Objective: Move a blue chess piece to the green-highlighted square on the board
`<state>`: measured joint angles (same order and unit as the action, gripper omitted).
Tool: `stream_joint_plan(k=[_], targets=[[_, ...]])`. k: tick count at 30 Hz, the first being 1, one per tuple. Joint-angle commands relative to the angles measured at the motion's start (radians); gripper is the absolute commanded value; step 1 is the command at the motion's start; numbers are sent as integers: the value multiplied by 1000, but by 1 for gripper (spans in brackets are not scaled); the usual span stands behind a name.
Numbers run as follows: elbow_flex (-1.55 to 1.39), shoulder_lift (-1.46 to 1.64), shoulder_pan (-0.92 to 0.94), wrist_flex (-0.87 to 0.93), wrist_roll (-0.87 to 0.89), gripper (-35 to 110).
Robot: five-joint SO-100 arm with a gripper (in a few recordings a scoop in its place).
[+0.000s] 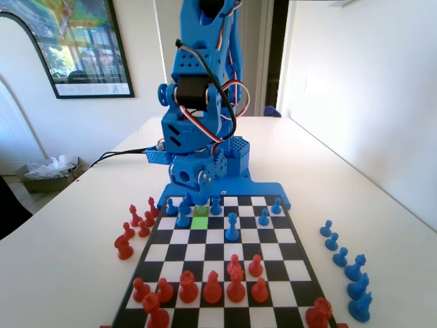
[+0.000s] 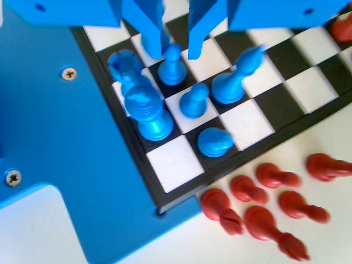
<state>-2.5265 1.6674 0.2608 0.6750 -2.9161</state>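
Wrist view, end effector (image 2: 175, 52): your jaws stand apart, straddling the blue chess piece (image 2: 172, 65); contact cannot be confirmed.
Hidden: jaw tops are cut off at the frame edge.
Fixed view, target: the green-highlighted square (image 1: 200, 221) sits near the board (image 1: 287, 273) end by the arm.
Count: six red pieces (image 2: 264, 198) lie on the desk (image 2: 330, 137).

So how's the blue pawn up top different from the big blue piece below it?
The blue pawn is short with a round head; the big blue piece is taller, wider, with a ringed collar. The pawn stands between the jaws of the open end effector; the big piece stands clear of them. Both are blue and upright.
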Motion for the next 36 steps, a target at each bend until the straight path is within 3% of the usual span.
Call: stream_joint_plan(k=[1, 22, 36], targets=[[2, 0, 6, -8, -244, 8], [5, -32, 12, -51, -256, 2], [253, -25, -38, 267, -147, 2]])
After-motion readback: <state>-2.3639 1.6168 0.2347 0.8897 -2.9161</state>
